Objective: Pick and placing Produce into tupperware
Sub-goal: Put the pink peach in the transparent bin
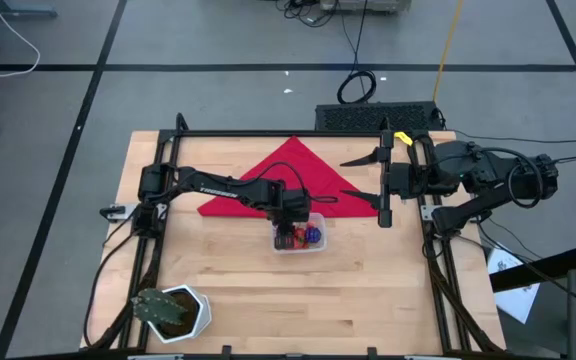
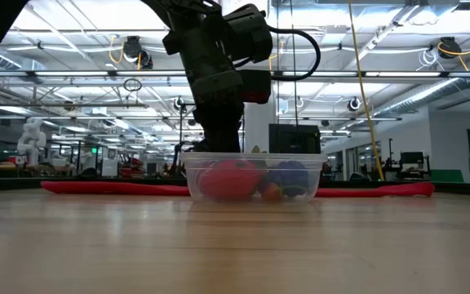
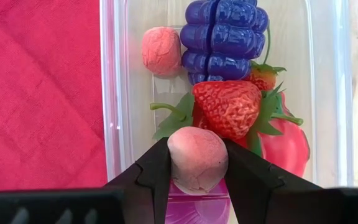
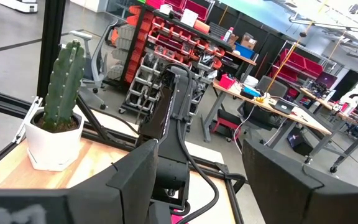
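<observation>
The clear tupperware (image 1: 300,238) stands on the wooden table beside the red cloth (image 1: 278,175). In it lie a purple grape bunch (image 3: 225,37), a red strawberry (image 3: 227,106), a second strawberry (image 3: 284,146) and a small pink ball (image 3: 161,51). My left gripper (image 3: 197,163) reaches down into one end of the tub and is shut on another pink ball (image 3: 197,155). In the low view its dark wrist (image 2: 219,73) stands right over the tub (image 2: 251,175). My right gripper (image 1: 346,178) waits raised at the table's right side, open, holding nothing. My left gripper pinches the pink ball by its two opposite sides (image 3: 174,158) between the two fingers. The fingers come steeply from above, slanting down into the tub. The ball sits between them over the tub's end, next to the strawberry; whether it touches the bottom cannot be told.
A green cactus in a white pot (image 1: 173,310) stands at the table's near left corner. A black frame rail (image 1: 268,133) runs around the table. Bare wood (image 1: 368,290) lies on the near side of the tub.
</observation>
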{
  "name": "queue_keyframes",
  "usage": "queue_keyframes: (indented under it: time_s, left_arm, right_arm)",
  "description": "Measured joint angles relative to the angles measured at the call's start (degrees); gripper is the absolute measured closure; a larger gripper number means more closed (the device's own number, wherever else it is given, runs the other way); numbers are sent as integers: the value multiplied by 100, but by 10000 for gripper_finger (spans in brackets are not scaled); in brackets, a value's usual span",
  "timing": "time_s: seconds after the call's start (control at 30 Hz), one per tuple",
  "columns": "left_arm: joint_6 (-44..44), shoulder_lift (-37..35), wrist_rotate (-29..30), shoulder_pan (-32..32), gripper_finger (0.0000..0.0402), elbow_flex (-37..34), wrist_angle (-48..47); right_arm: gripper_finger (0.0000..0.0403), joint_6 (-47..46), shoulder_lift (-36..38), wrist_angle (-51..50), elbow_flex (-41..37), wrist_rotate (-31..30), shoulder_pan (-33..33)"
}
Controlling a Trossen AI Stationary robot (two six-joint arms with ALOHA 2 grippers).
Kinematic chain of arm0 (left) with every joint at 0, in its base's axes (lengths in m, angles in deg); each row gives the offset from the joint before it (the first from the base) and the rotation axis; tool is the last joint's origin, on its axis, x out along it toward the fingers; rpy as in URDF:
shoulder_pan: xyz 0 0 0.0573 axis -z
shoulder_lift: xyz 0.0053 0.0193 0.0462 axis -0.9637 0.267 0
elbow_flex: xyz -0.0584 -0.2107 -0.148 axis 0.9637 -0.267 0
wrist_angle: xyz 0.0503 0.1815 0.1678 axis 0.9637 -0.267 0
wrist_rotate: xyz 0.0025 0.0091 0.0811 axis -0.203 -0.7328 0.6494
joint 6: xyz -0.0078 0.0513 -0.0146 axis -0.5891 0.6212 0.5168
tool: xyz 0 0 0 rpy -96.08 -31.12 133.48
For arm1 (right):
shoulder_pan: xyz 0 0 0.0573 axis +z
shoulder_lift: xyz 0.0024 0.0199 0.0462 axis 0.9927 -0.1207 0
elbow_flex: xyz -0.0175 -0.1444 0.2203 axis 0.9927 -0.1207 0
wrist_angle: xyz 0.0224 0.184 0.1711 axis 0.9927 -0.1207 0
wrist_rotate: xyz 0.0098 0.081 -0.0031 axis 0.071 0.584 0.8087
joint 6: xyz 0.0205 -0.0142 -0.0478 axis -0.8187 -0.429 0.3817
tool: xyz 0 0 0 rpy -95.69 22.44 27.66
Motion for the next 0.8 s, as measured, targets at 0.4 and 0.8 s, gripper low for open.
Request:
queue_keyframes:
  time_s: [0.4,0.8]
  left_arm:
    - [7,0,0,0,272,0,2]
    - [6,0,0,0,272,0,2]
  right_arm:
    - [174,-2,0,-65,0,-1,-1]
    - [174,-2,0,-87,0,13,0]
